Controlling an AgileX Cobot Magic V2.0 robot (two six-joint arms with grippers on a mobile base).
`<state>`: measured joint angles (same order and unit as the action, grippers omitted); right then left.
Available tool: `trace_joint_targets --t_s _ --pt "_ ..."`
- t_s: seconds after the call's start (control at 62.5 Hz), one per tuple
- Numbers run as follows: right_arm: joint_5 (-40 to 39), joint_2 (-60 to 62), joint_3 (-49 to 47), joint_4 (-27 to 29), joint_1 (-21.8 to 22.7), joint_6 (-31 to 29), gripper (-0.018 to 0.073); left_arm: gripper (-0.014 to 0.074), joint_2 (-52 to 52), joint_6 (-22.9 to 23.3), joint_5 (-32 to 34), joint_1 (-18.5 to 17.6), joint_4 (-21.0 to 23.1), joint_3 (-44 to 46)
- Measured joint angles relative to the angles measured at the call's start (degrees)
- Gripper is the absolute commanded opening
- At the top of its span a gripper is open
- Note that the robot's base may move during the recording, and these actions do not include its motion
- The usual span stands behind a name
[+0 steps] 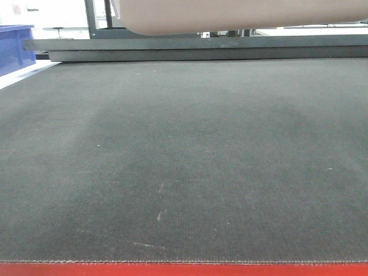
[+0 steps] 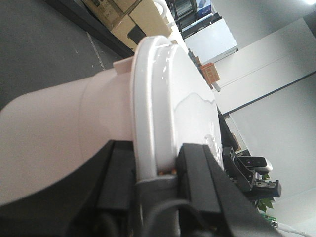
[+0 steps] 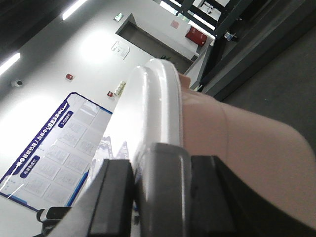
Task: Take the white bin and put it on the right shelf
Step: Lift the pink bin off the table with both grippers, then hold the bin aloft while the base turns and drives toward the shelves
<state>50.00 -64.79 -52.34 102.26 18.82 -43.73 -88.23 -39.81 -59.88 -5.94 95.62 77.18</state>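
The grab part of the task looks done and the carry is under way: in the front view the white bin (image 1: pixel 230 14) hangs at the top of the frame with its rounded underside clear of the dark counter (image 1: pixel 184 172), daylight showing beneath it near the counter's far edge. A blue bin (image 1: pixel 14 49) sits off to the left, apart from it. What remains, judging from these views, is the whole placing step, since the right shelf cannot be made out in any of them. The left gripper (image 2: pixel 155 173) is clamped on the bin's glossy rim, one dark finger on the body side and the other on the lid side, with the rim wedged between them. The right gripper (image 3: pixel 163 185) holds the rim the same way, its fingers pressed against either face. So the bin is held between the two arms, gripped at its rim on both sides, its pinkish body bulging away from each wrist camera.
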Motion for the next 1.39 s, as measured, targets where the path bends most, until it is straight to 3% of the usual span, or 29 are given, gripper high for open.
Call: trace_joint_targets --t_s 0.432,1.392 --pt "-0.18 0.00 0.00 0.00 0.00 0.00 0.0057 -0.0127 0.00 0.00 0.12 0.00 0.00 0.00" --pt "-9.95 0.00 -0.21 -0.10 -1.04 0.22 0.0057 -0.0127 0.00 0.80 -0.44 -1.50 -0.60 0.00"
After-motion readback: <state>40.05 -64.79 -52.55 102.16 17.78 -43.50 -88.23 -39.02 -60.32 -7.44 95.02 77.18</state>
